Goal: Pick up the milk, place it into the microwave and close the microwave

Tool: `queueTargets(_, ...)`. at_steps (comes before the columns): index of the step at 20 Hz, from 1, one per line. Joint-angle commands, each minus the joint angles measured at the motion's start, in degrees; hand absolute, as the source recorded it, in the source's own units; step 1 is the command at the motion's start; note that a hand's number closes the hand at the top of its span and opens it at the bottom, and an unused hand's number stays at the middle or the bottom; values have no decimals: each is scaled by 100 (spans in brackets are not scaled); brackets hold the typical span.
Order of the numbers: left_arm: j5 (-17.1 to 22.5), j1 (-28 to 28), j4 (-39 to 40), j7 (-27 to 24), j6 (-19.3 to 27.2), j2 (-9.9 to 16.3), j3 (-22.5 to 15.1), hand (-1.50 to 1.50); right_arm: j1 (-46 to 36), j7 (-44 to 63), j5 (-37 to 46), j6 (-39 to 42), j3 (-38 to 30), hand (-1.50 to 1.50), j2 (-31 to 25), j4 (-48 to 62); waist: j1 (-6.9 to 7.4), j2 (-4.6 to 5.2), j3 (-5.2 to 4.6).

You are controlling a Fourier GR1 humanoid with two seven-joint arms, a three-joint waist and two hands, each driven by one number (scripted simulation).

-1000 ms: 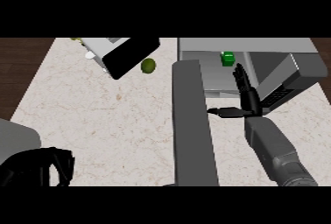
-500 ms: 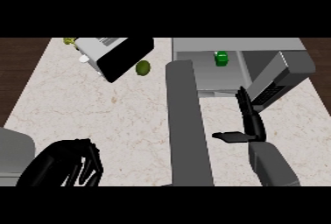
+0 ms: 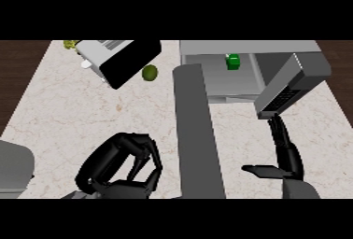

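Observation:
The milk (image 3: 233,61), a small green carton, stands inside the open microwave (image 3: 228,86) at the back right. The microwave's door (image 3: 196,135) is a long dark grey slab running from the cavity's left front corner toward me. My right hand (image 3: 285,154) is open, fingers straight and pointing at the microwave's keypad panel (image 3: 284,95), thumb out to the left; its fingertips are just short of the panel's lower end. My left hand (image 3: 121,161) is at the lower left, left of the door, with its fingers curled and nothing in them.
A white appliance with a black front (image 3: 127,60) sits at the back left, with a green round fruit (image 3: 150,72) beside it. A grey object (image 3: 14,170) lies at the left edge. Marble counter (image 3: 69,112) stretches between them.
My right hand has drawn back out of the microwave toward me, leaving the milk inside. My left hand has come up further into view beside the door.

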Motion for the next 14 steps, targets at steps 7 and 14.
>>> queueTargets(7,-847,-987,2099,-710,1263,-2,-1622,150,1779,424,-347,739,264,-150,-327,-2407,9,26,2)
queueTargets(14,-465,-1920,4331,-2034,2556,-2,-2272,150,2396,578,-653,1236,424,-150,-513,-3656,-65,63,-2)
